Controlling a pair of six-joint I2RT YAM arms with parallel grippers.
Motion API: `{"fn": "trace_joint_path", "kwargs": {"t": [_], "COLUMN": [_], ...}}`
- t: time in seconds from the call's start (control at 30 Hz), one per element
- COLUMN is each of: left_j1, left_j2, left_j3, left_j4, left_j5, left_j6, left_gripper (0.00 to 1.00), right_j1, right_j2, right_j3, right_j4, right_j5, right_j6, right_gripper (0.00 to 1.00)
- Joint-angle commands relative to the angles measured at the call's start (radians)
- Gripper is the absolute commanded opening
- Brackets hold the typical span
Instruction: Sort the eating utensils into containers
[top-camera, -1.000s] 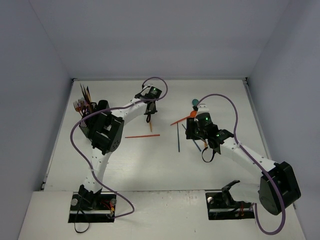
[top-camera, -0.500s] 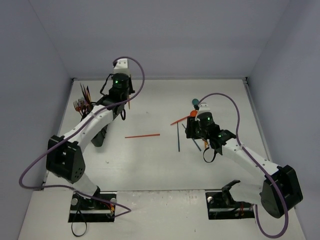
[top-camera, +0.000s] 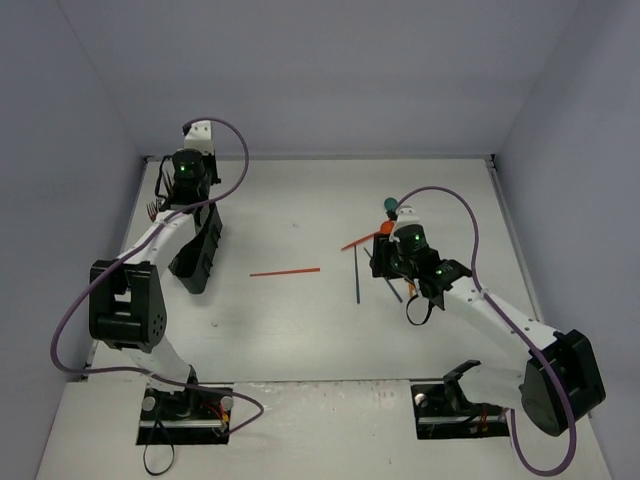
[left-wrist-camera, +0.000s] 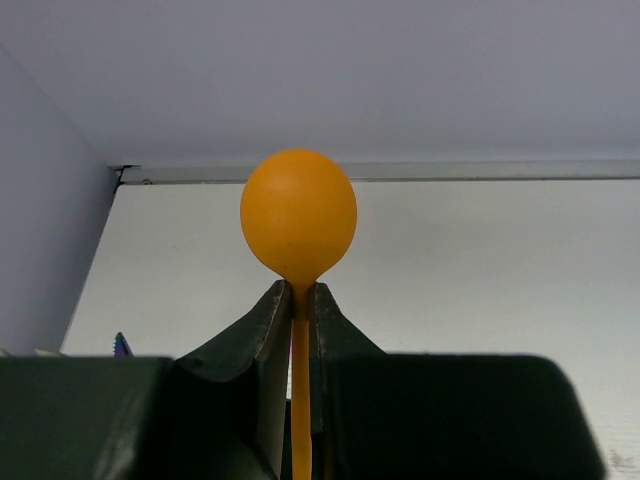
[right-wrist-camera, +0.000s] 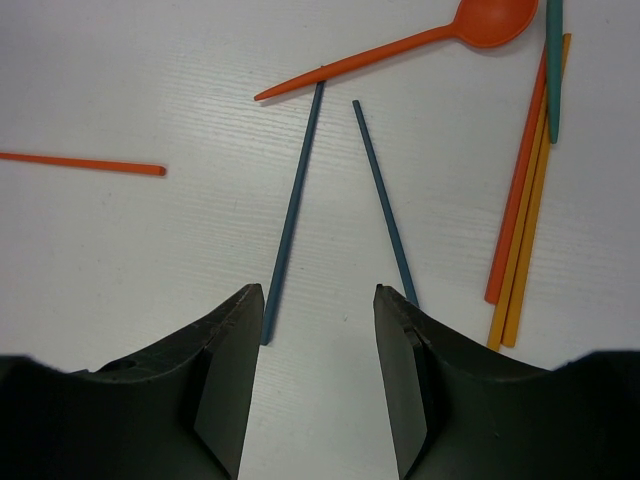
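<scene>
Left tool (left-wrist-camera: 298, 300) clamping orange spoon (left-wrist-camera: 298, 215); we are aligning it upright before releasing low. Right tool (right-wrist-camera: 310, 310) half-open, empty.

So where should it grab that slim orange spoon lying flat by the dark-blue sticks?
Mid-handle of the orange spoon, from straight above, jaws across its thin width: it lies flat, and that stretch is clear of the dark-blue sticks.

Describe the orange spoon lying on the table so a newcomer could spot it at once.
Find the right gripper, open above the white table. Just beyond the far ends of two teal sticks lies the orange spoon. Among the plain sticks around it, it alone has a round orange bowl.
</scene>
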Motion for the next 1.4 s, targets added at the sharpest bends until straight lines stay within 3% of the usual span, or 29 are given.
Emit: {"fn": "trace_joint_path", "kwargs": {"t": [0.0,0.4,0.47,0.7,0.83,0.97,1.13,1.37], "left_j1": [0.021,0.042,0.042,0.041,0.041,0.026,-0.082,-0.318], "left_j2": [0.008,0.007,0.001,-0.079,-0.163,-0.241,-0.294,-0.152], "left_j3": [-0.018,-0.185,-0.197,-0.244,-0.269,-0.262,-0.189,0.076], "left_j4": [0.155,0.3,0.307,0.305,0.299,0.221,0.012,-0.286], "left_j5": [0.047,0.009,0.01,0.01,0.03,0.079,0.167,0.319], "left_j6": [0.069,0.068,0.059,-0.026,-0.091,-0.143,-0.108,-0.027], "left_gripper": [0.0,0.02,0.08,0.43,0.54,0.57,0.58,0.58], "right_j1": [-0.005,-0.005,-0.005,-0.005,-0.009,-0.036,-0.118,-0.249], "right_j2": [0.013,0.0,-0.006,-0.033,-0.022,-0.021,-0.011,-0.04], "right_j3": [0.02,0.01,0.01,0.011,0.02,0.034,0.048,0.014], "right_j4": [0.034,0.034,0.034,0.031,0.026,0.008,-0.032,-0.072], "right_j5": [-0.007,-0.006,-0.001,0.038,0.075,0.093,0.084,0.023], "right_j6": [-0.019,-0.024,-0.023,0.009,0.041,0.061,0.087,0.113], "right_gripper": [0.45,0.45,0.45,0.45,0.45,0.45,0.45,0.46]}}
